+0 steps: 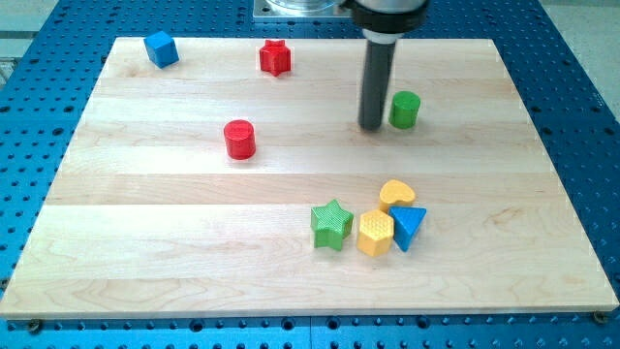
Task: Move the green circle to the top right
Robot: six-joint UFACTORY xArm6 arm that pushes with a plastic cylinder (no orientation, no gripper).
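The green circle is a short green cylinder standing on the wooden board, right of centre in the upper part of the view. My tip is the lower end of the dark rod. It rests on the board just left of the green circle, with a narrow gap between them.
A blue cube sits at the top left and a red star at the top centre. A red cylinder stands left of centre. At the lower right cluster a green star, a yellow hexagon, a yellow heart and a blue triangle.
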